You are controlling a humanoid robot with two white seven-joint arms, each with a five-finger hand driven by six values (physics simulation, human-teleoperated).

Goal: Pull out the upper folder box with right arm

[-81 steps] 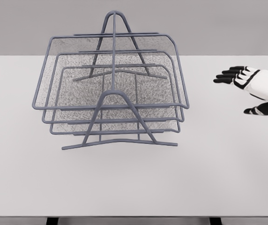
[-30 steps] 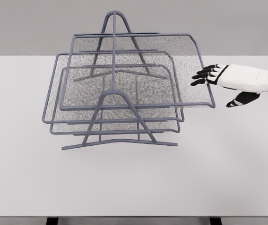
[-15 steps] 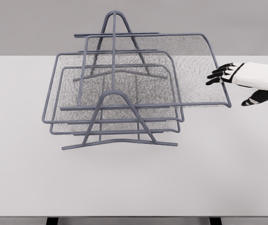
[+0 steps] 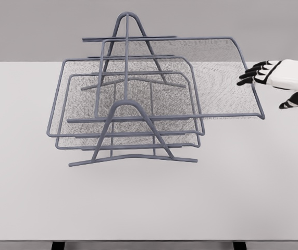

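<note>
A grey wire rack [image 4: 132,103] with three mesh trays stands on the white table [image 4: 243,187]. The upper tray [image 4: 211,78] sticks out far to the right of the rack, its right rim past the other two trays. My right hand [image 4: 271,78] comes in from the right edge at that rim. Its black fingertips [image 4: 250,74] lie extended over the rim, while the thumb [image 4: 292,101] hangs apart to the right of it. The fingers look spread rather than closed around the wire. The left arm is out of sight.
The middle tray [image 4: 60,99] and the lower tray [image 4: 60,143] sit pushed into the rack. The rack's A-shaped uprights rise at the front and back. Bare tabletop lies in front of and on both sides of the rack.
The upper tray has slid further right out of the rack, and my right hand has moved right with its rim. The rack and the other two trays stayed put.
</note>
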